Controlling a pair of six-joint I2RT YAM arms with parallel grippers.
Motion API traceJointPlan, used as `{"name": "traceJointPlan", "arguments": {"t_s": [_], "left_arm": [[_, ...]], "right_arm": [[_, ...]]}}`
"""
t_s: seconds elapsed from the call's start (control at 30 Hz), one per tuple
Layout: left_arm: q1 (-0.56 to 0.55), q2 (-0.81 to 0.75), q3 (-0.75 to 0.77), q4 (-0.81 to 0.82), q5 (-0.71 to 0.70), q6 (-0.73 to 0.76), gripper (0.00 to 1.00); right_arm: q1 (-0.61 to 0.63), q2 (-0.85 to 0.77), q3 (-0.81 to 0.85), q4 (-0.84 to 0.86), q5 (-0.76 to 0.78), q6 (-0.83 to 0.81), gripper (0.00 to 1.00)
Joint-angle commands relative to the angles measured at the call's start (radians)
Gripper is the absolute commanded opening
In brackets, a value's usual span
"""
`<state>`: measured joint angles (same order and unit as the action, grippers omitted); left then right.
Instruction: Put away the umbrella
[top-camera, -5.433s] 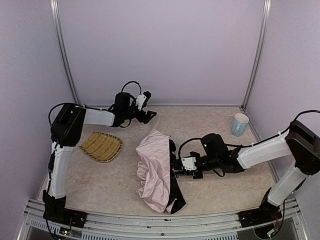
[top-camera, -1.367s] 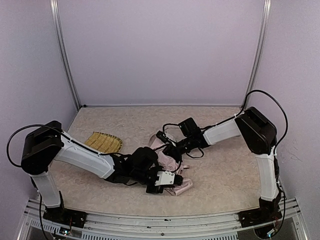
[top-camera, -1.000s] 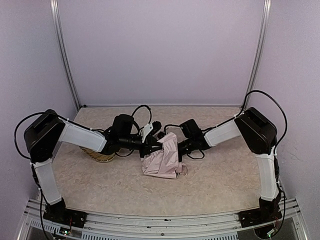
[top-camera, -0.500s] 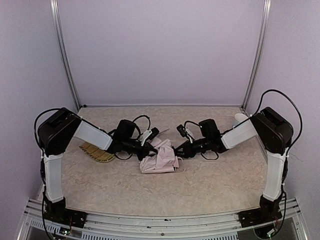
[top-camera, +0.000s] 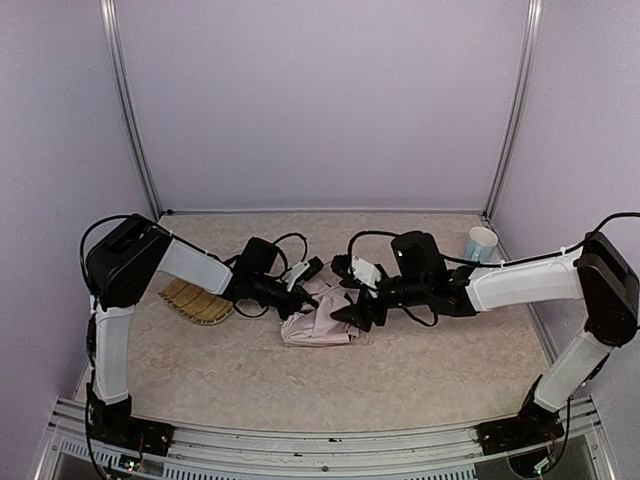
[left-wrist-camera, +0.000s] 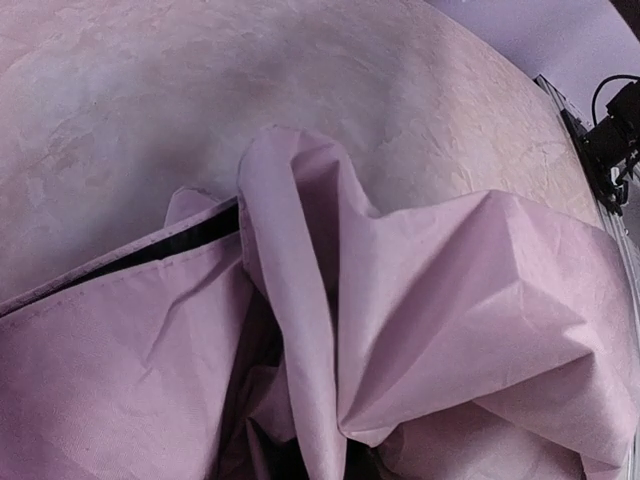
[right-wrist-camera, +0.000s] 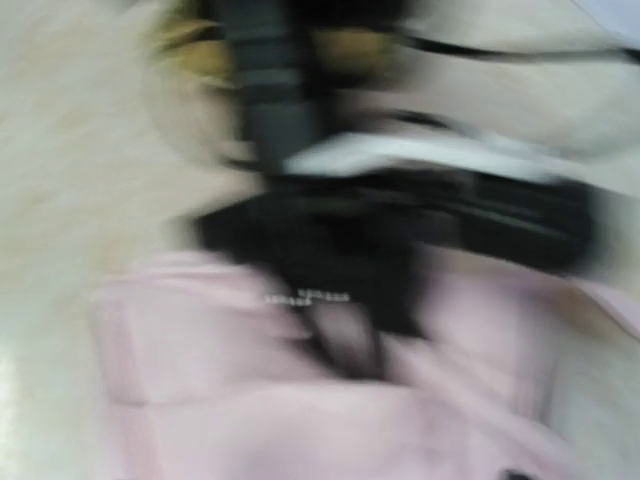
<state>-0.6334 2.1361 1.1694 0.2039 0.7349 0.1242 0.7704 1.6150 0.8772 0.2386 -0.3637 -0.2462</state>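
The umbrella (top-camera: 318, 318) lies crumpled on the counter (top-camera: 430, 375), in the middle, between both arms. The left gripper (top-camera: 303, 291) is clenched at its left edge and seems to pinch the pink cloth. The right gripper (top-camera: 343, 312) sits over its right side. That wrist view is blurry, so I cannot tell if it grips. A yellow tray (top-camera: 192, 303) lies to the left.

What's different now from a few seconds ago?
The umbrella, first sprawled wide near the front, is now a small crumpled bundle mid-table. The left gripper came from the back to its tray side; the right gripper remains at its cup side. The tray and cup stayed put.
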Motion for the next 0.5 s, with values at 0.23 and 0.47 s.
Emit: {"name": "traceJointPlan", "arguments": {"t_s": [0.23,0.47], "left_arm": [[-0.002,0.103,0.036,-0.200,-0.051,0.043,0.00],[-0.001,0.120,0.067,-0.247,-0.061,0.058,0.00]], "right_arm": [[0.164,0.195,0.159,-0.277,0.270,-0.462,0.84],[0.169,0.345,0.273,-0.353,0.317,-0.502,0.73]]}}
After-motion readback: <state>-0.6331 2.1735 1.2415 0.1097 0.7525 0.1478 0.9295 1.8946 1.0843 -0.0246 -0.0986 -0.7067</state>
